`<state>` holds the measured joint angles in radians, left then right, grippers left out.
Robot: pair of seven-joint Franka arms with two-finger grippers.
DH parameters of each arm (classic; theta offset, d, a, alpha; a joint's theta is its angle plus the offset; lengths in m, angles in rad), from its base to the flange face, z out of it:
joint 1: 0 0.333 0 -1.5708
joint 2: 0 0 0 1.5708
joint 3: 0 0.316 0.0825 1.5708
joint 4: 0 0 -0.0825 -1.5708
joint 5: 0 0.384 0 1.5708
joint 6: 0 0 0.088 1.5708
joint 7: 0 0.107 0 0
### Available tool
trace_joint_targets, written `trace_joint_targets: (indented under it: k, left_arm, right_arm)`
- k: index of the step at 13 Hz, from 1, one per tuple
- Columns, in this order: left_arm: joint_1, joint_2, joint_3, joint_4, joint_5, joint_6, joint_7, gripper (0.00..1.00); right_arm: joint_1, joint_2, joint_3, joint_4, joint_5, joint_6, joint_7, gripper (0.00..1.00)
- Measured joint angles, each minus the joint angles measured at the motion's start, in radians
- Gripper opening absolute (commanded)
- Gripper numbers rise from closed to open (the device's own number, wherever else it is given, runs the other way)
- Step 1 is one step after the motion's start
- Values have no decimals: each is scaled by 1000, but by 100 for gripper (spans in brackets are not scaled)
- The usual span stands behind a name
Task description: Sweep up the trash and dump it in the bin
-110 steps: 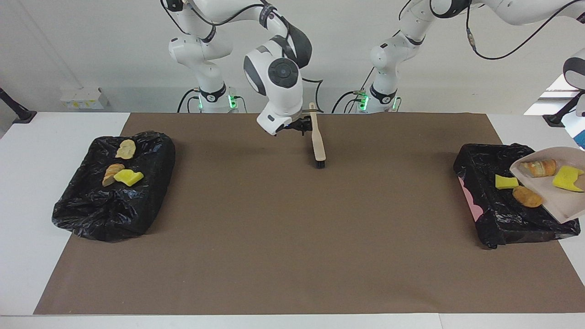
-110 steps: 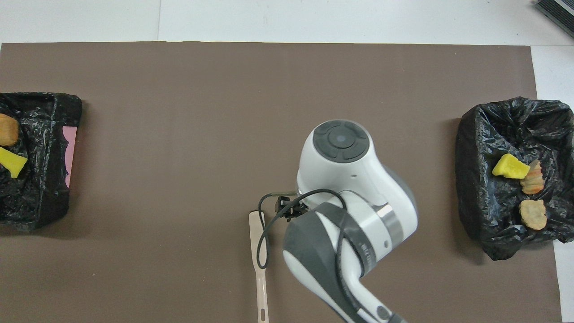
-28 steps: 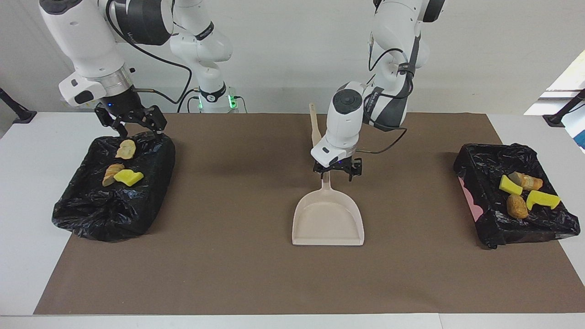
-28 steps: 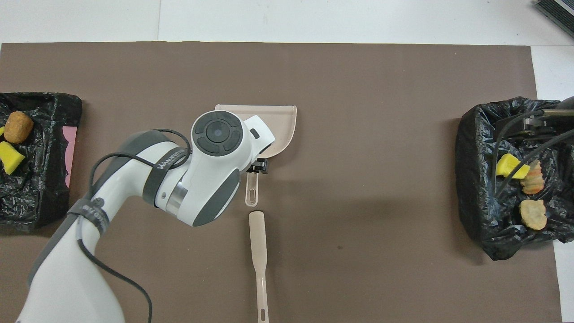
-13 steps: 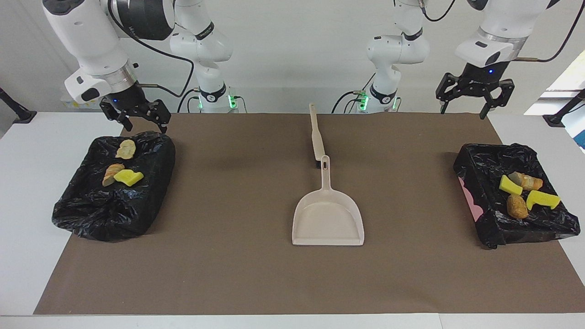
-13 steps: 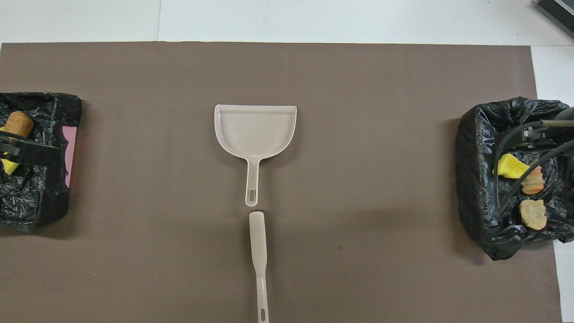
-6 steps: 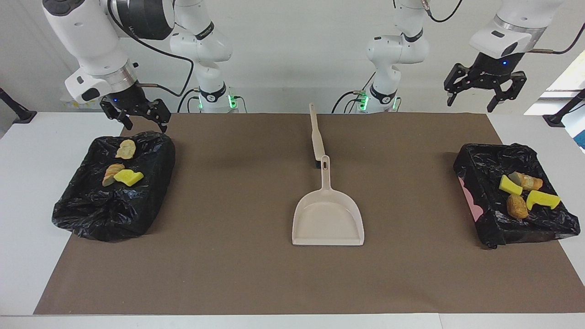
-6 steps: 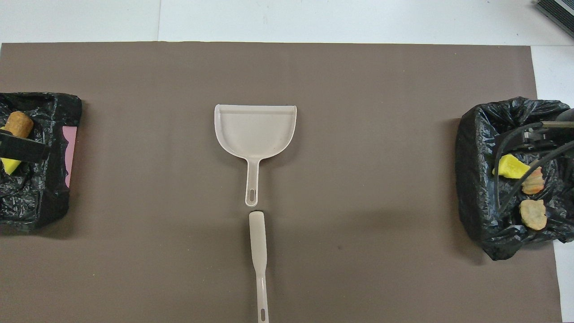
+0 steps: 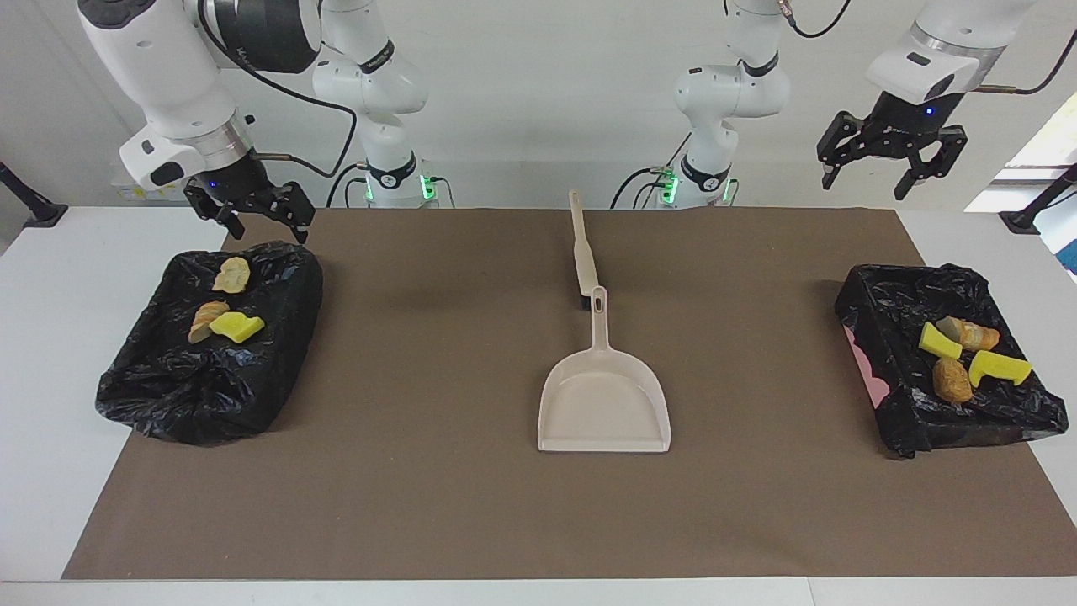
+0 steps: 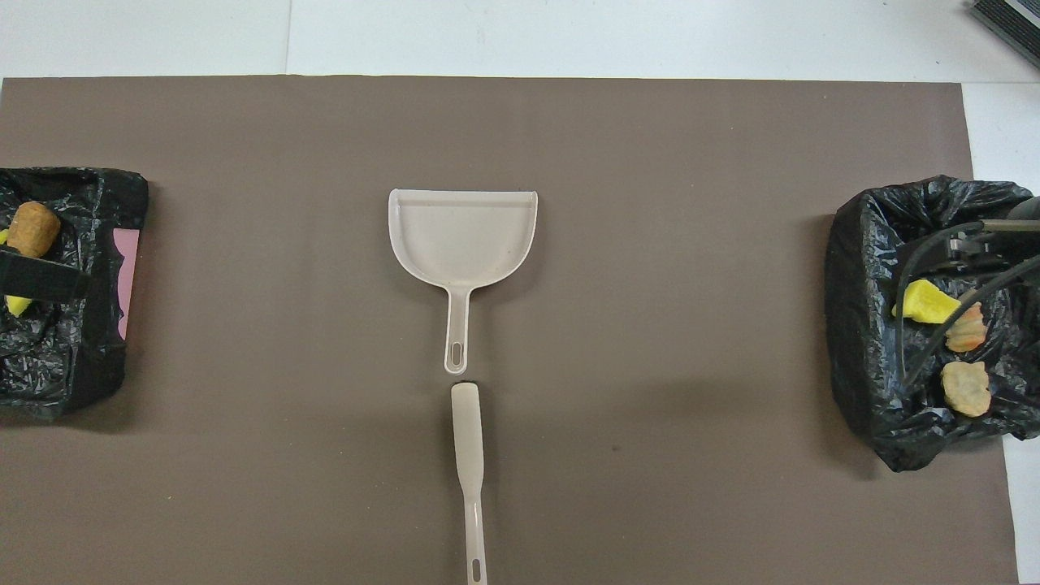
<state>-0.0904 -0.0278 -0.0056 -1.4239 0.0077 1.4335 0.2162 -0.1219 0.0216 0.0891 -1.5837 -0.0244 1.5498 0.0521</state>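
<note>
The dustpan (image 9: 604,400) looks like smooth beige plastic with a soft shine, and the brush (image 9: 582,246) has a handle of the same plain plastic. The brown mat (image 9: 471,505) is flat and dull, like paper (no shine at all). Both bin bags (image 9: 210,383) (image 9: 968,421) are thin black plastic, crinkly and glossy. The yellow scraps (image 9: 236,326) look soft and spongy, the tan lumps (image 9: 952,380) rough and crusty like bread. The table (image 9: 50,337) is smooth and white
</note>
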Motion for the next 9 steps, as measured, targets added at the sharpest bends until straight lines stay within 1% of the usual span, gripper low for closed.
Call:
trace_joint_targets:
  k: [9]
  left_arm:
    - [23,0,3,-2,-6,0,-43,100]
  right_arm:
    - [0,-2,0,0,0,0,0,100]
